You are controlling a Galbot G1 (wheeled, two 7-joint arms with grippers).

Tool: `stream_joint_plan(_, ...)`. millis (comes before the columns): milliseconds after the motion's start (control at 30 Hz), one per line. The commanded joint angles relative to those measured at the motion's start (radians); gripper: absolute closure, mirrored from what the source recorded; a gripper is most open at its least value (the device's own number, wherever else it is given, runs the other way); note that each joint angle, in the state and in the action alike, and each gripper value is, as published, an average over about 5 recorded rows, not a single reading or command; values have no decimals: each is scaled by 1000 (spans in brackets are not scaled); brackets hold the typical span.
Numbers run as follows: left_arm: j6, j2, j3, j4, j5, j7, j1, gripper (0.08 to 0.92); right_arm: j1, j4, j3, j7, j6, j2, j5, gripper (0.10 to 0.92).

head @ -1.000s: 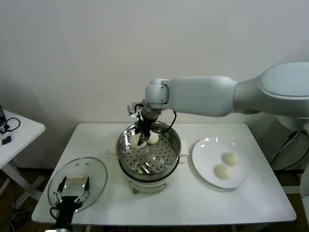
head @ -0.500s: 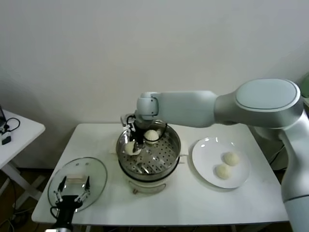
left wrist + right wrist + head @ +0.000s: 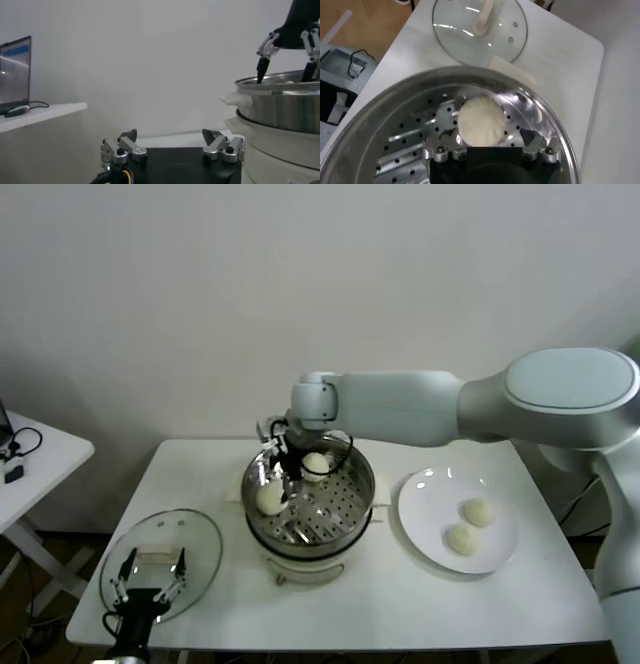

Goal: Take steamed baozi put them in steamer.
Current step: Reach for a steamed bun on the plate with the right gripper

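Lid (image 3: 160, 558) of clear glass lay nearest us on the white table (image 3: 400, 594), at its front left corner, and above it we saw the left gripper (image 3: 148, 583) parked with its fingers spread apart, holding nothing. Just beyond, at the table's middle, stood the steamer (image 3: 306, 509), a shiny steel pot with a perforated floor on a white base. To its right sat a white plate (image 3: 430, 519) carrying two steamed baozi, one nearer us (image 3: 461, 538) and one just behind it (image 3: 479, 512), close together.

Inside the steamer we counted two more buns: one (image 3: 270, 498) resting on the perforated floor toward the left wall, another (image 3: 316, 466) at the back. Over the left bun hung the right gripper (image 3: 284, 472), reaching in from the far side; its fingers (image 3: 263, 59) stood wide and we saw the bun (image 3: 481, 120) lying free between them, not clamped.
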Motion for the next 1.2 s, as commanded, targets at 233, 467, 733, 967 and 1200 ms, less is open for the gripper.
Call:
stream_joint_plan(233, -8, -7, 1, -29, 5, -3, 26, 177, 371, 258, -348, -149, 119, -448, -32, 203)
stream_joint_plan(467, -7, -19, 10, -39, 17, -6, 27, 177, 325, 288, -427, -128, 147, -620, -226, 203)
stream_joint_plan(733, -10, -23, 14, -57, 19, -12, 49, 177, 114, 219, -318, -94, 152, -683, -339, 203)
stream_joint_plan(967, -14, -30, 8, -64, 19, -21, 70, 177, -74, 172, -196, -78, 150, -701, -428, 203)
stream_joint_plan(1200, -15, -41, 7, -69, 33, -22, 85, 177, -209, 140, -88, -49, 137, -698, -489, 203)
